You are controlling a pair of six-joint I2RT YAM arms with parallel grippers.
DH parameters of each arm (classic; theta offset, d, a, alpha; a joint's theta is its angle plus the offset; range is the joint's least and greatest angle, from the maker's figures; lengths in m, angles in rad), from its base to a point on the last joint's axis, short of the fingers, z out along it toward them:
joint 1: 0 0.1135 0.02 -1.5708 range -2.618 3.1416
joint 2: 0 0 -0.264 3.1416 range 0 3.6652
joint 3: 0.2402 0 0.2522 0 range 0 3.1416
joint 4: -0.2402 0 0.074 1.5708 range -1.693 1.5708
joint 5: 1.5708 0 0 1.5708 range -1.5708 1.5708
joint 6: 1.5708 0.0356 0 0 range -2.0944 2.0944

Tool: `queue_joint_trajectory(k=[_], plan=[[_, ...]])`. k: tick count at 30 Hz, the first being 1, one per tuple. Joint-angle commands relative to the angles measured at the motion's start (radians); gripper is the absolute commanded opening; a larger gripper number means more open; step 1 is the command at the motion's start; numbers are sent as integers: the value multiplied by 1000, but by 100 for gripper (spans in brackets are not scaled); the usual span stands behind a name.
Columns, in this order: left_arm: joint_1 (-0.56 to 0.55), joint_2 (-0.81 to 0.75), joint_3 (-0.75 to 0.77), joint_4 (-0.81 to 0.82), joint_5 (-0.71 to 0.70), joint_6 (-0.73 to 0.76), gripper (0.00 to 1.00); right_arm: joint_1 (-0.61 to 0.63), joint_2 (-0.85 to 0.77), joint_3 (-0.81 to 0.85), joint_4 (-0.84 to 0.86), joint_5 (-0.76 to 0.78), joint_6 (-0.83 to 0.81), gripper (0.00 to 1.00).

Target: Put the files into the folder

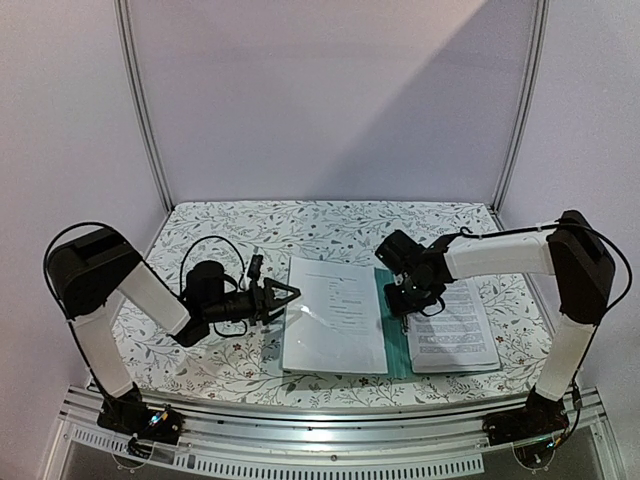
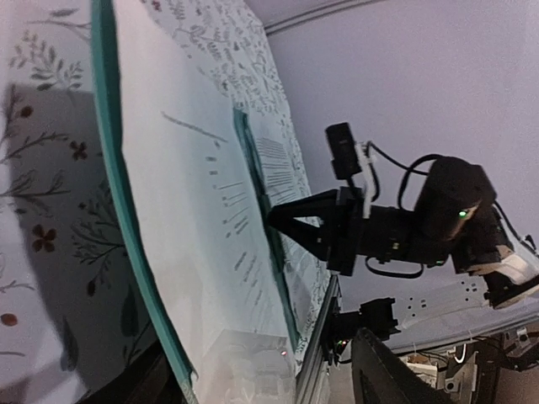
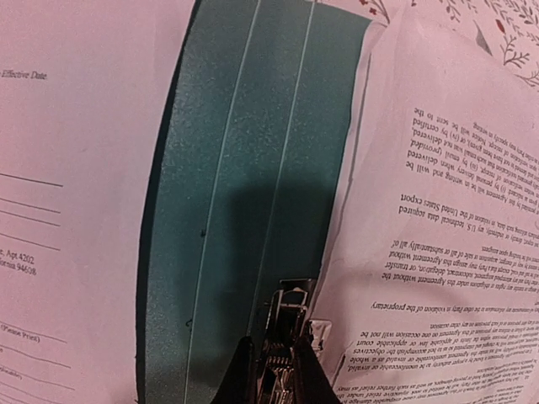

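1. Lying open on the surface, the folder had its teal spine running from the near edge toward the far wall, roughly midway between the two arms
2. Of the files, the left sheet lay tilted up on the folder's raised left half with its long edges parallel to the spine. The right sheet lay just right of the spine, slightly skewed, and its inner edge overlapped the teal in the right wrist view
3. The silver clip sat on the spine close beside the right sheet's inner edge; whether that edge was tucked under it could not be told
4. The right jaws were clenched on the clip, reaching down onto the spine from the right arm
5. The left jaws stood parted at the folder's outer left edge, pointing rightward across its short axis. In the left wrist view the teal edge and the left sheet passed between them, and no pinch on either could be made out
6. Judging from this, the coming move was the left arm lifting the left cover up and over toward the right. The left arm was the nearer one to the left sheet, while the right was taken up with the clip
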Motion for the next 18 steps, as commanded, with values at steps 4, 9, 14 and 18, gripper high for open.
queue_joint_trajectory(k=[4, 9, 14, 18], plan=[[-27, -63, 62, 23, 57, -26, 68, -5, 56, -5, 74, -70, -5, 0], [-64, -78, 134, -86, 59, 17, 71, -34, 56, -27, 142, -251, 24, 7], [-103, -89, 234, -213, 62, 70, 73, -76, -45, -59, 136, -292, 47, 29], [-144, -87, 353, -344, 55, 144, 77, -149, -156, -61, 85, -325, 39, 43]])
